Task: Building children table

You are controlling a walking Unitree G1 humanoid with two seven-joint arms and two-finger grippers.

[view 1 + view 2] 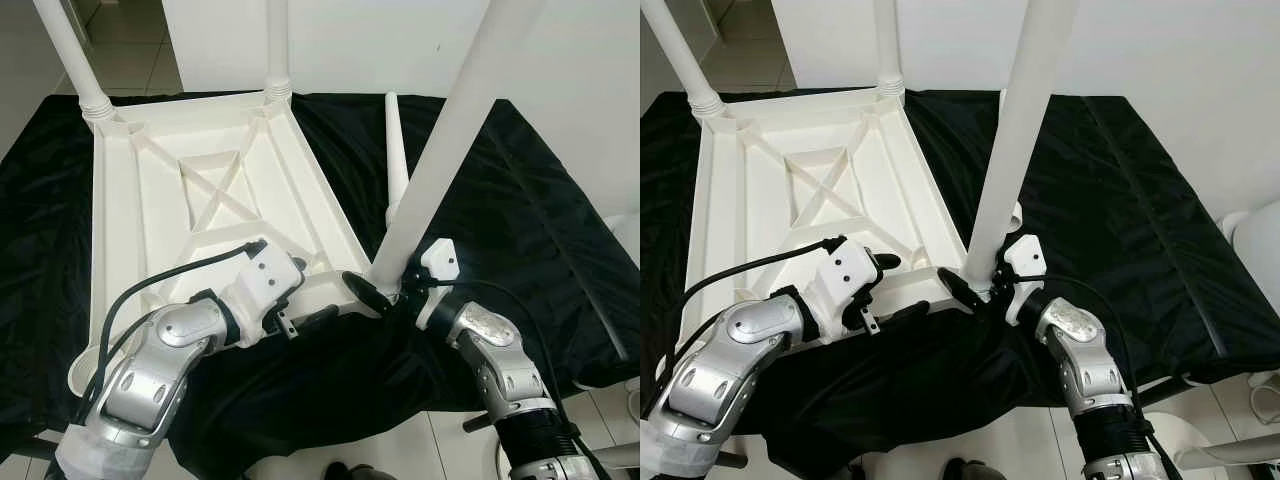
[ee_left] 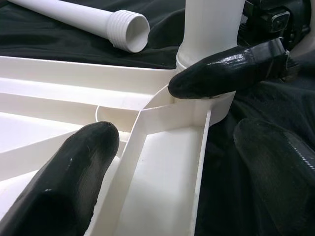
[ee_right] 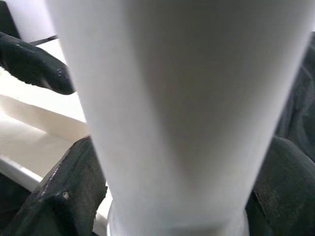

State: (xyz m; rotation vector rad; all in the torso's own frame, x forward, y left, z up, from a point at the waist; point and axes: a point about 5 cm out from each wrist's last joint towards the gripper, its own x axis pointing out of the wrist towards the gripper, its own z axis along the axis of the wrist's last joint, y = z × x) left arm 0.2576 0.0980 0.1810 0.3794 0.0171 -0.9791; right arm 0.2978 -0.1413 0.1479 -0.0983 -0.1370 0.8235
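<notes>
A white plastic table (image 1: 118,220) lies upside down on a black cloth. Two legs (image 1: 66,52) stand in its far corners. A third leg (image 1: 452,130) stands upright in the near right corner socket, and my right gripper (image 1: 388,286) is shut on its base, one finger (image 3: 64,196) on each side. My left gripper (image 1: 898,290) is open astride the table's near rim, one finger (image 2: 74,182) inside the frame and the other on the cloth outside. A loose fourth leg (image 1: 396,150) lies on the cloth to the right of the table, its threaded end (image 2: 125,30) toward me.
The black cloth (image 1: 520,200) covers the whole work surface and hangs over its near edge. Tiled floor (image 1: 400,450) shows below. A white wall rises behind, and a white rounded object (image 1: 628,235) sits at the far right.
</notes>
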